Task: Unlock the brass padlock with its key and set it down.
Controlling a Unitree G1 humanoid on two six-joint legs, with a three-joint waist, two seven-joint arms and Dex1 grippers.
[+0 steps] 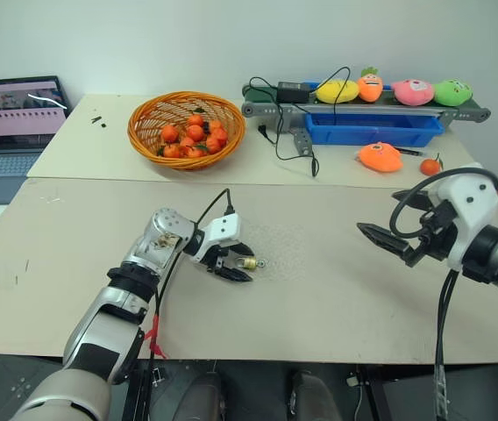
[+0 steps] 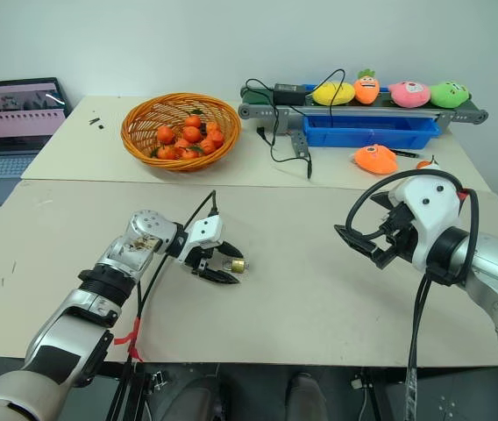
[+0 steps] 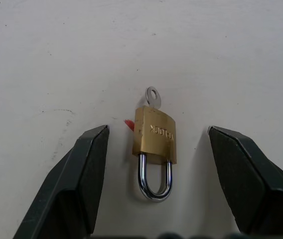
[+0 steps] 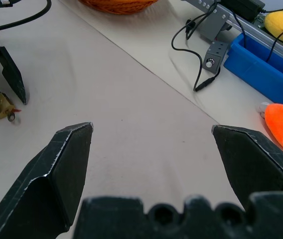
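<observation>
Left pincer (image 1: 238, 266) sits low on the desk (image 1: 319, 281), fingers spread wide either side of the brass padlock (image 3: 154, 135) without touching it. The left wrist view adds detail: the key (image 3: 153, 96) is in the padlock's base, shackle facing the pincer. Over on the right, the right pincer (image 2: 360, 245) hangs wide apart, holding nothing.

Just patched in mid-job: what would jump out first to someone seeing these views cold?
Most likely the brass padlock, lying on the table between the open fingers of the left gripper, with the key in its keyhole. Next, the right gripper, open and raised above the table's right side. At the back, a basket of oranges and bright plush toys draw the eye.
</observation>
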